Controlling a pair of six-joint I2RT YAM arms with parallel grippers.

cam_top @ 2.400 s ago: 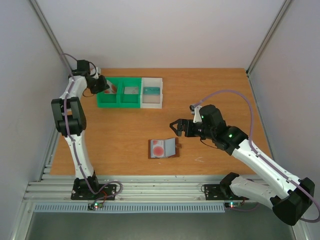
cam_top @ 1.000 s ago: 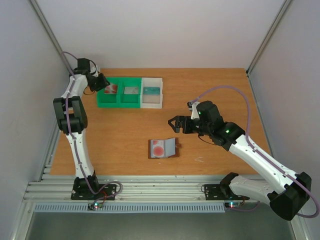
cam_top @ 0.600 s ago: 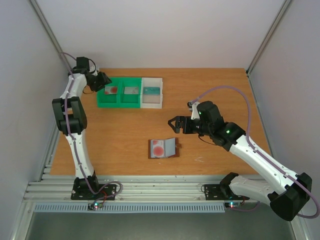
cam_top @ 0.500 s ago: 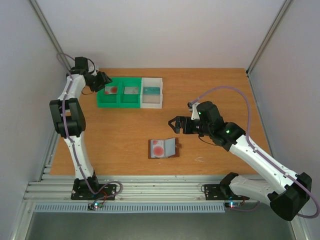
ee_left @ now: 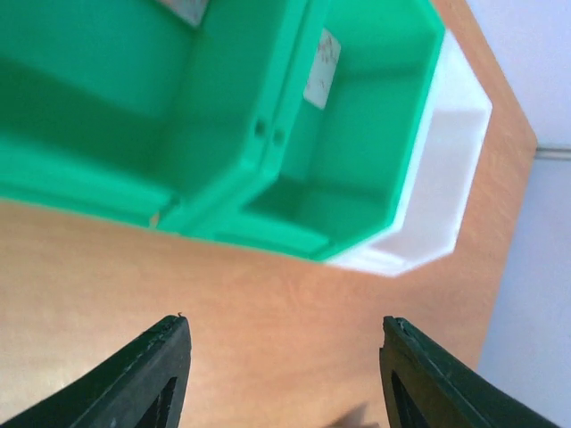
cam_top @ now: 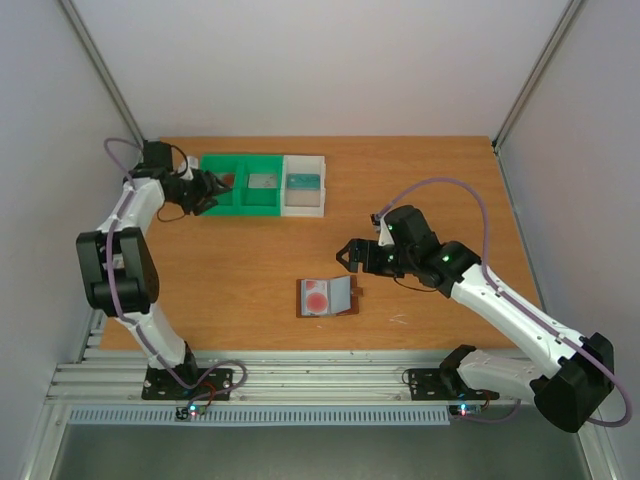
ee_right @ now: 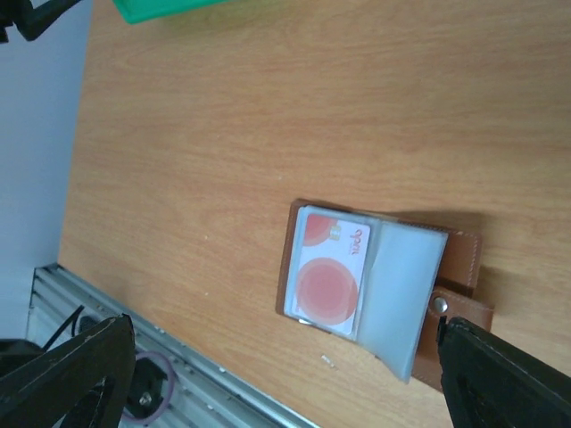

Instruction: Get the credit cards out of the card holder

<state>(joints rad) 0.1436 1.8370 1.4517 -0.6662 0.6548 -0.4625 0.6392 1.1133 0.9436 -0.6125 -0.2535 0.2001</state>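
Observation:
The card holder [cam_top: 328, 296] lies open on the table, a brown wallet with a snap stud [ee_right: 438, 304]. One credit card [ee_right: 328, 267], white with red circles, sits under its clear sleeve. A pale card [cam_top: 262, 181] lies in the middle green compartment, also the left wrist view's card [ee_left: 321, 69]. Something reddish [cam_top: 227, 181] shows in the left compartment. My right gripper [cam_top: 355, 255] hovers open just above and right of the wallet; the right gripper [ee_right: 285, 325] holds nothing. My left gripper [cam_top: 205, 189] is open and empty at the green bin's left front, the left gripper [ee_left: 285, 357] over bare table.
A green two-compartment bin [cam_top: 238, 206] and a white bin [cam_top: 303, 208] holding a teal item stand side by side at the back left. In the left wrist view the green bin [ee_left: 223, 107] and white bin [ee_left: 446, 178] fill the top. A metal rail [cam_top: 300, 380] runs along the near edge.
My left arm swung down and left, its gripper drawing back from over the left green compartment and opening wider. The right gripper dropped slightly toward the wallet. The wallet has not moved.

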